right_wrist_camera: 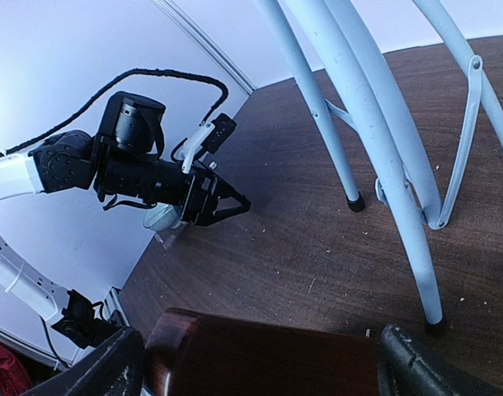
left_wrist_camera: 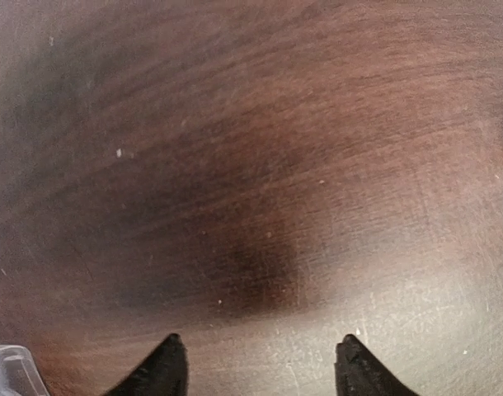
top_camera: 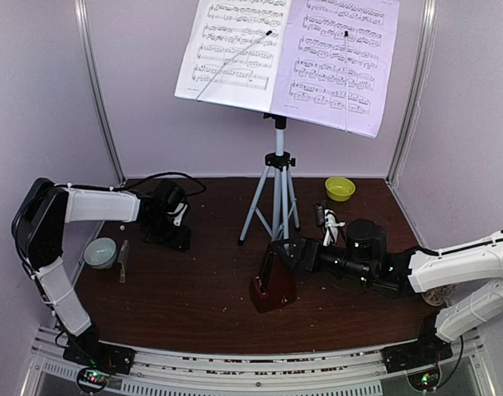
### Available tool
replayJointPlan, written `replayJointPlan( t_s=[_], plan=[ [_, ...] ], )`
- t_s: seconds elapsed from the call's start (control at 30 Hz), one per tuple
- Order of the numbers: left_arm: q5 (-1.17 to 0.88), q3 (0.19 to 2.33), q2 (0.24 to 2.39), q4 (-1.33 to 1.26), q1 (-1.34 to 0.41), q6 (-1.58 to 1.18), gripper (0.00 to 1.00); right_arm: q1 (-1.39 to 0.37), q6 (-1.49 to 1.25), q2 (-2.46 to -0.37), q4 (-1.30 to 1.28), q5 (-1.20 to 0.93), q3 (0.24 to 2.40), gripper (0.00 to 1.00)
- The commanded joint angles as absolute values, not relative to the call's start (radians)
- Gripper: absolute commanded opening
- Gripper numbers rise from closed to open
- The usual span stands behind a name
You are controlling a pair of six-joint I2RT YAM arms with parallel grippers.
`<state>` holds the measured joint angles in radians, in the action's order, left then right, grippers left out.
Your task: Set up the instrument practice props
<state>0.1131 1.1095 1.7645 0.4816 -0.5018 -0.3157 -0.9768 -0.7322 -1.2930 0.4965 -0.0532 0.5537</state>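
The white music-stand desk [top_camera: 235, 91] on its silver tripod [top_camera: 278, 190] stands at the back centre and holds two sheet-music pages [top_camera: 235, 45] side by side. The tripod's legs [right_wrist_camera: 375, 140] fill the right wrist view. The red-brown pyramid metronome [top_camera: 272, 285] stands on the table in front of the tripod. My right gripper [top_camera: 286, 252] is shut on the metronome [right_wrist_camera: 260, 359], one finger on each side. My left gripper [top_camera: 176, 239] is open and empty, low over bare wood at the left [left_wrist_camera: 260, 355]. A clear plastic piece [top_camera: 123, 257], possibly the cover, lies left of it.
A yellow-green bowl [top_camera: 340, 188] sits at the back right. A pale grey-blue bowl [top_camera: 101, 252] sits at the left edge beside the clear piece. The black item on my right gripper is its wrist camera. A round object [top_camera: 438, 295] shows under the right forearm.
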Motion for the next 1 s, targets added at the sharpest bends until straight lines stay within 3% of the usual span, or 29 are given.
replayJointPlan(
  t_s=[0.0,0.23,0.53,0.97],
  plan=[
    [0.123,1.085,1.645,0.429,-0.494,-0.308,0.70,-0.974,-0.692,-1.291,0.341,-0.061,0.554,0.98],
    [0.028,0.970,1.456,0.347,-0.499,-0.285,0.75,-0.976,-0.691,-1.273,0.329,-0.067,0.573,0.99],
    [-0.283,0.703,1.256,-0.027,-0.612,-0.326,0.75,-0.982,-0.685,-1.213,0.283,-0.063,0.600,1.00],
    [-0.255,0.579,1.247,-0.298,-0.752,-0.382,0.72,-1.103,-0.623,-1.159,0.089,0.135,0.700,1.00]
  ],
)
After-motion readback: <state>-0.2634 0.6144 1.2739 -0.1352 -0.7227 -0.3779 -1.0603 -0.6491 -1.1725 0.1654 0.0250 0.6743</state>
